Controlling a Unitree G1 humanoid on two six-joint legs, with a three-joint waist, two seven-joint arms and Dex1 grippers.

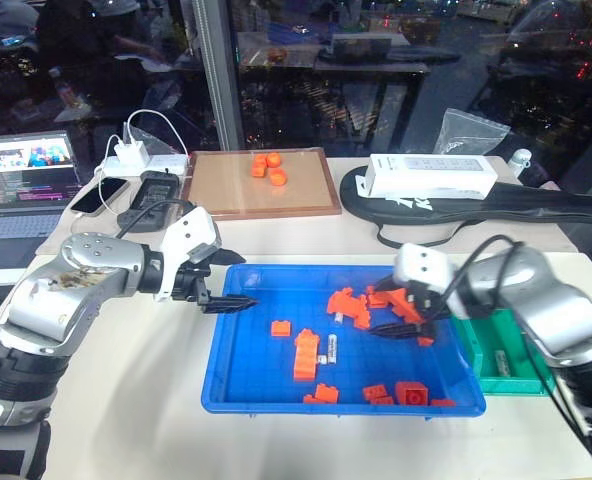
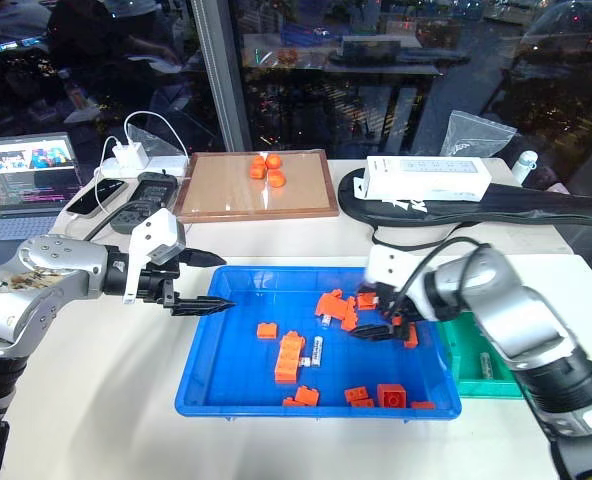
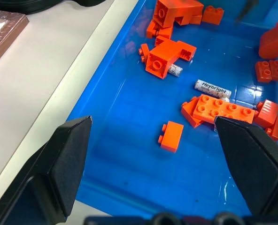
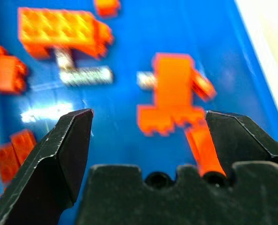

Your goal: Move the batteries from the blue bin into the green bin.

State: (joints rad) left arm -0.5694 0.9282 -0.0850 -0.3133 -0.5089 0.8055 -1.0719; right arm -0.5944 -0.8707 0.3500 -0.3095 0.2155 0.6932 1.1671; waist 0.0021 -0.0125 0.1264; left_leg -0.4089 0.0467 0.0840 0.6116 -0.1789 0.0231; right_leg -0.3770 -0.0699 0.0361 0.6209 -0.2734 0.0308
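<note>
The blue bin lies in front of me with several orange bricks in it. One battery rests beside a long brick near the bin's middle. In the left wrist view that battery shows its label, and a second battery pokes out from under a brick. My left gripper hangs open over the bin's left rim, holding nothing. Over the right part of the bin, above a brick pile, my right gripper is open and empty. The green bin sits just right of the blue bin, partly behind my right arm.
A wooden-framed board with orange bricks lies at the back. A white box sits on a black bag at the back right. A laptop, phones and a charger are at the far left.
</note>
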